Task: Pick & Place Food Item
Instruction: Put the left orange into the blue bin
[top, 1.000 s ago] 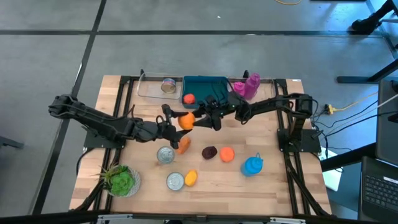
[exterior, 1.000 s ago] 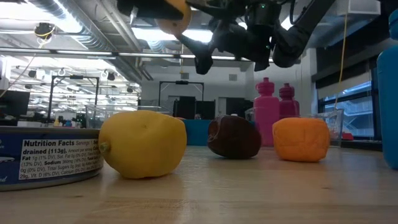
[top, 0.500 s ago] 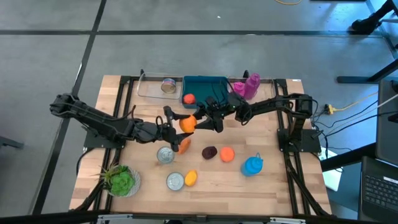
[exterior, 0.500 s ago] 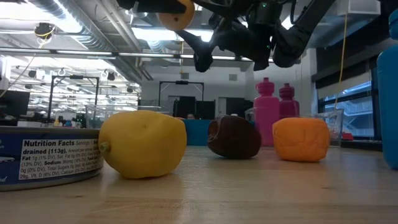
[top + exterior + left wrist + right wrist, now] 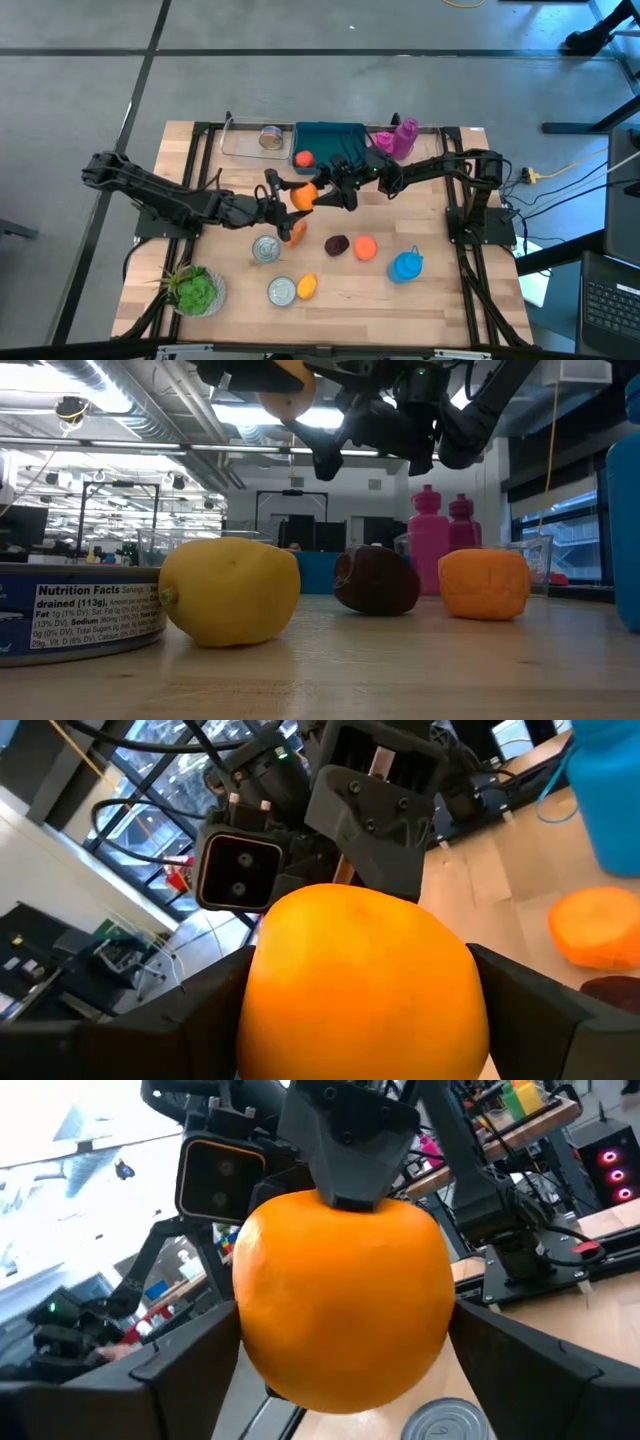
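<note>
we see the orange (image 5: pixel 303 196) held in the air above the middle of the worktop (image 5: pixel 430 290), just in front of the teal bin (image 5: pixel 328 140). the left gripper (image 5: pixel 288 199) has its jaws closed on the fruit from one side. the right gripper (image 5: pixel 322 192) meets it from the other side, its jaws spread wide around the same orange; we cannot tell whether they press on it. below and nearer than the orange lie a yellow lemon (image 5: pixel 230 592), a dark plum (image 5: pixel 376 580) and a tin can (image 5: pixel 75 612).
</note>
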Robot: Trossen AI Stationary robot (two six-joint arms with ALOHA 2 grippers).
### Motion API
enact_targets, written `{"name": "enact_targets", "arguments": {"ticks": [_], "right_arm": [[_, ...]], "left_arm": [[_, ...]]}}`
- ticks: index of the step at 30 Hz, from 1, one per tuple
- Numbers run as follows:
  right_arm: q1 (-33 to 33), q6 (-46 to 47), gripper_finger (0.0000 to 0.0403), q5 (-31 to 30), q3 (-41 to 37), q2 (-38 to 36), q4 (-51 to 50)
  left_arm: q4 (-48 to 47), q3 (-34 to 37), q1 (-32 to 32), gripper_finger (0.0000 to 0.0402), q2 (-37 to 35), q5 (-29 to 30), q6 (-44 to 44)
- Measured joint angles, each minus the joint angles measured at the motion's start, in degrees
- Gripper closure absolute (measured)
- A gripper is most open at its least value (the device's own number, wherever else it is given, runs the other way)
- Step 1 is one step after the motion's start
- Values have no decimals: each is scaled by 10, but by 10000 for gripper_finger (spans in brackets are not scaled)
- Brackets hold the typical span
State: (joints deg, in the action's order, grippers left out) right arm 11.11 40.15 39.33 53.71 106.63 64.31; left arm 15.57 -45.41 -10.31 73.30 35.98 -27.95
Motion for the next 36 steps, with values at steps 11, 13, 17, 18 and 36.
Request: {"name": "enact_targets", "arguments": {"ticks": [11, 13, 17, 18, 36], "right_arm": [[-1, -20, 23, -17, 0, -2, 3], [-1, -14, 28, -25, 0, -2, -2], [-1, -9, 29, -28, 0, -2, -15], [-1, -9, 28, -26, 0, -2, -16], [-2, -18, 30, -22, -1, -1, -28]], "left_arm": [[-4, 1, 0, 96, 2, -9, -7], [-6, 1, 0, 96, 2, -4, -13], [-3, 1, 0, 96, 2, 2, -23], [-2, 1, 0, 96, 2, 3, -29], [72, 1, 9, 96, 32, 5, -101]]}}
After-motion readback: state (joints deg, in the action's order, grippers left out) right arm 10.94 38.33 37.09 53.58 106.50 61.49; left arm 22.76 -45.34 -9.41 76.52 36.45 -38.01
